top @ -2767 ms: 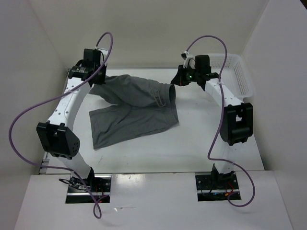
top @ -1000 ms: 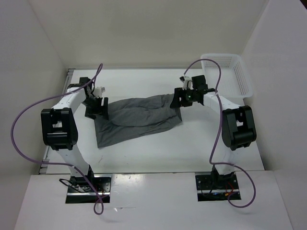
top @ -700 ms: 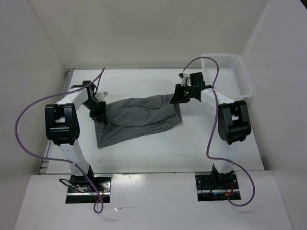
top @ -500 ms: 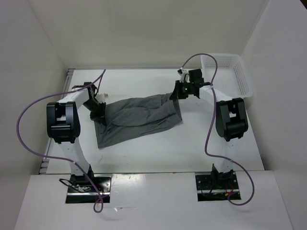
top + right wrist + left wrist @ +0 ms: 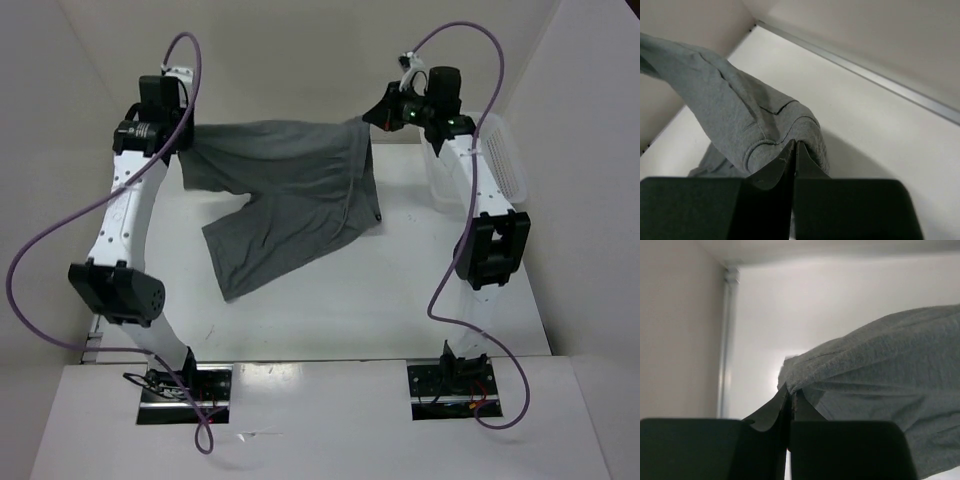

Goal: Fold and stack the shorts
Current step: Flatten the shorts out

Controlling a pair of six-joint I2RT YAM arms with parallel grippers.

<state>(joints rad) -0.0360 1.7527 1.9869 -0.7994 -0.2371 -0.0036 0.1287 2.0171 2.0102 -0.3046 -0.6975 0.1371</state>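
Note:
The grey shorts [image 5: 285, 190] hang spread between both arms, high over the back of the table. One leg trails down onto the white surface at the front left. My left gripper [image 5: 183, 150] is shut on the shorts' left corner [image 5: 805, 371]. My right gripper [image 5: 368, 118] is shut on the right corner [image 5: 790, 127]. In both wrist views the dark fingers [image 5: 771, 412] [image 5: 775, 167] meet with grey cloth pinched at their tips. A thin drawstring [image 5: 350, 205] dangles down the right side of the shorts.
A white mesh basket [image 5: 500, 165] stands at the back right corner, partly behind my right arm. White walls enclose the table on the left, back and right. Purple cables loop off both arms.
Both grippers closed on the shorts' upper corners at table level, then rose and drew apart toward the back. The shorts lifted off the table and now hang stretched between them.

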